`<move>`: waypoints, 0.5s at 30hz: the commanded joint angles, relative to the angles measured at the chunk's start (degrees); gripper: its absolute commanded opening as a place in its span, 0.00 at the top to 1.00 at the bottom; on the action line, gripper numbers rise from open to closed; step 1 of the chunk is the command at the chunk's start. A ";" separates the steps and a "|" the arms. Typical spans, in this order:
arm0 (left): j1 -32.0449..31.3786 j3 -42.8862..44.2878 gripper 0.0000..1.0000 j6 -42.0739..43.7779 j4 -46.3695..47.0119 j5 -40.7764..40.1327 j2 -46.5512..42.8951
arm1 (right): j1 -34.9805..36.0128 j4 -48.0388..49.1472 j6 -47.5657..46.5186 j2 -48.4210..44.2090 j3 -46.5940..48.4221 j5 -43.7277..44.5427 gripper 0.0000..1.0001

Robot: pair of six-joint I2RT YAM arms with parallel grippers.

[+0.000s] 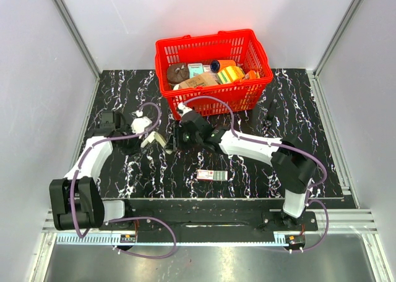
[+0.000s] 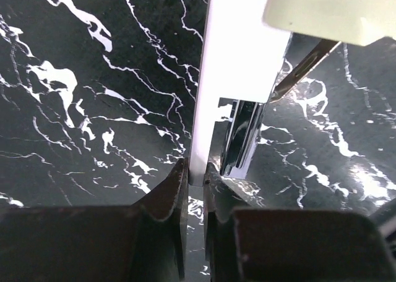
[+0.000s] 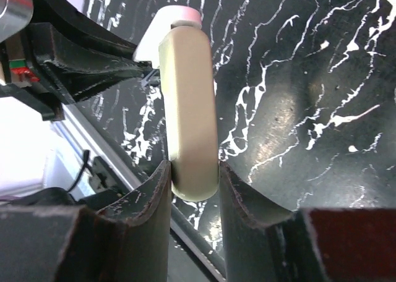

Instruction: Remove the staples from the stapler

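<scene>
Marble-patterned bench (image 1: pixel 124 177) showed open black surface between its left edge and the left arm in the overhead view. Left hand (image 1: pixel 148 138) sat left of centre. Its wrist view showed the fingers (image 2: pixel 173 189) pinched together on the bottom edge of a thin white strip (image 2: pixel 235 59) of the stapler (image 1: pixel 161 140). A chrome magazine (image 2: pixel 242 136) hung just right of the strip, and the cream top (image 2: pixel 334 10) filled the upper right corner. Left of the strip in that view the marble lay free.

Right hand (image 1: pixel 178 138) met the stapler from the right, close against the left hand. In its wrist view both fingers (image 3: pixel 154 195) were clamped on the sides of the cream top, whose rounded end sat at lower centre. Whether the stapler touched the bench could not be told.

Red basket (image 1: pixel 213 72), full of goods, stood just behind both hands at upper centre, leaving little room there. Below the hands a small box (image 1: pixel 211 175) lay on open marble, short of the bench's near edge. Farther right a dark stick (image 1: pixel 270 112) lay beside the basket, and the marble ran open to the right edge.
</scene>
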 commanded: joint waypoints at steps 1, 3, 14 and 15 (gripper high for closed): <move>-1.84 -3.76 1.00 5.20 14.91 -12.76 -5.91 | -0.32 -8.75 -9.64 1.07 1.55 -1.13 1.00; -3.69 -6.40 1.00 6.96 19.65 -16.01 -7.76 | -0.32 -9.10 -12.28 1.34 1.64 -1.57 1.00; -9.23 -10.55 1.00 6.63 29.36 -21.57 -10.67 | 0.47 -8.14 -13.97 2.21 3.40 -0.60 1.00; -9.15 -9.32 1.00 4.79 27.61 -20.52 -10.76 | 0.65 -7.09 -12.92 2.22 3.22 -0.87 1.00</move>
